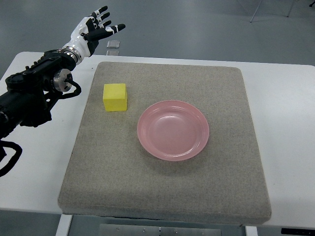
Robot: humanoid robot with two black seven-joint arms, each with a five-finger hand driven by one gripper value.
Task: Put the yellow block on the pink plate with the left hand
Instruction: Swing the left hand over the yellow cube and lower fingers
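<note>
left hand open, prob. raised, well beyond yellow block

Yellow block matt, foam-like, soft-edged, pink plate smooth glossy plastic with light sheen, grey mat coarse woven cloth, matt, white table smooth, satin finish, left hand hard white and black plastic shells, slightly glossy.

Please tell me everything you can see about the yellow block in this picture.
The yellow block is a small cube of plain bright yellow, with soft-looking, matte faces, perhaps foam. It sits flat and upright on the grey mat, near the mat's left edge, apart from the pink plate to its right. Nothing but the mat touches it: the left hand is open, away beyond the mat's far left corner.
</note>
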